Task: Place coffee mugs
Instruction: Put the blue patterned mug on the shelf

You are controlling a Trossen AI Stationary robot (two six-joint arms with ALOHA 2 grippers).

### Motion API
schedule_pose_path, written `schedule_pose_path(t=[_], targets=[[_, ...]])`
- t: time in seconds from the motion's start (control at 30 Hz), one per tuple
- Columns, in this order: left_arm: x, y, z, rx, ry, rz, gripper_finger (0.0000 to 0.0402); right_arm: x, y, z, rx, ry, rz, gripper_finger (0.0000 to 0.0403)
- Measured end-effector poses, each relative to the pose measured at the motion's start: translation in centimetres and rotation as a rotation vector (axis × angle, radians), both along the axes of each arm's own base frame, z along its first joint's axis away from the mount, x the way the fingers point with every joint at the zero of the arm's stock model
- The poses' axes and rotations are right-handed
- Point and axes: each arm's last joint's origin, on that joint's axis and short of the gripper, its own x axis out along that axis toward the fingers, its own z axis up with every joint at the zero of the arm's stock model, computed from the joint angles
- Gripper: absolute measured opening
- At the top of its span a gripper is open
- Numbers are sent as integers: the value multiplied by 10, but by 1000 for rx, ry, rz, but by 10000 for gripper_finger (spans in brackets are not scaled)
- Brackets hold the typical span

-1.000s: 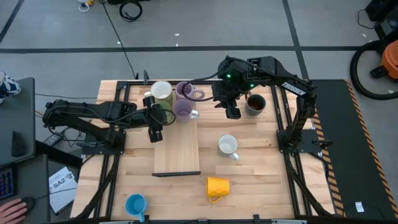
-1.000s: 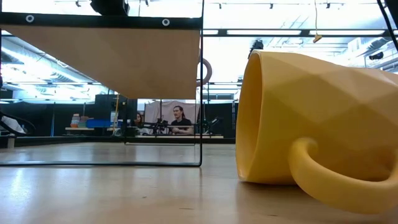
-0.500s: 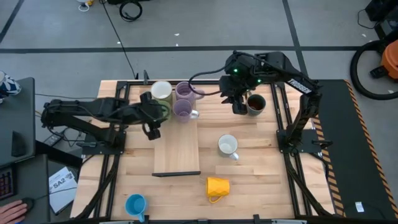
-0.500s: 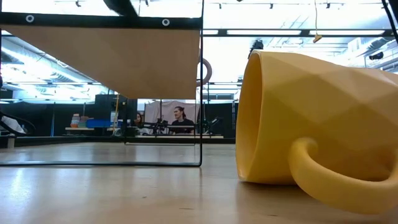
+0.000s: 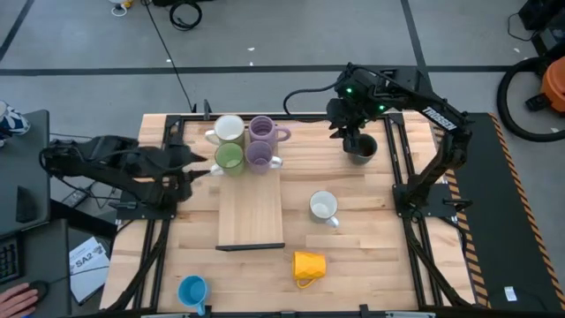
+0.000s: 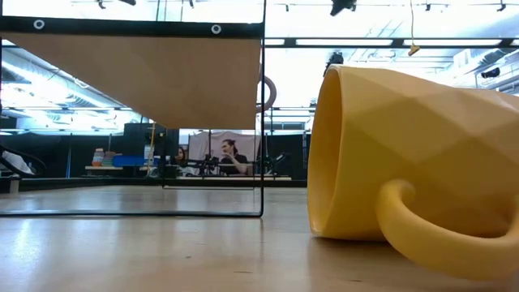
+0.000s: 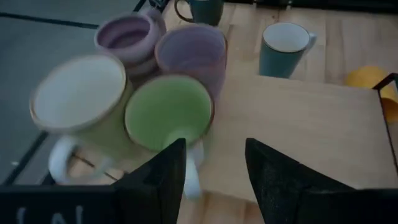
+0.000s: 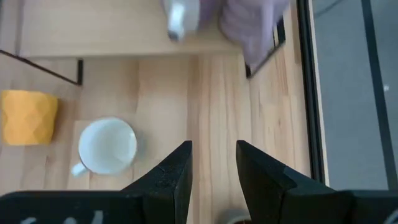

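Note:
Four mugs stand together at the far end of the wooden board [image 5: 252,208]: a white one [image 5: 229,129], a light green one [image 5: 229,157] and two lavender ones [image 5: 262,130] [image 5: 259,155]. My left gripper [image 5: 196,168] is open, just left of the green mug [image 7: 168,115], touching nothing. My right gripper [image 5: 355,137] hovers open above the dark mug [image 5: 362,148] near the table's far right. A teal mug, white inside [image 5: 324,207], stands upright on the table. The yellow mug [image 5: 309,264] lies on its side. The blue mug [image 5: 192,290] stands near the near edge.
The board rests on a black wire frame [image 6: 262,122], raised above the table, as the low view shows. Black rails [image 5: 402,168] run along both sides of the table. People sit in the room beyond the far edge.
My left gripper has drawn back from the green mug toward the table's left edge, leaving the mug standing on the board beside the others. My right gripper has moved toward the table's right and far side, ending above the dark mug.

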Motion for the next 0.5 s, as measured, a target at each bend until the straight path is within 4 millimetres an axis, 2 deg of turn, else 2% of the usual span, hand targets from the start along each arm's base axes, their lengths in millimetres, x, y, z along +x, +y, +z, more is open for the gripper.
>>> schedule_pose_path(t=[0.23,0.5], targets=[[-25,1,-35,-82,-35,60,172,-16,-10,-31,14,26,-66,129],[-34,3,-78,-153,4,140,172,-40,-9,-75,66,161,-103,129]])
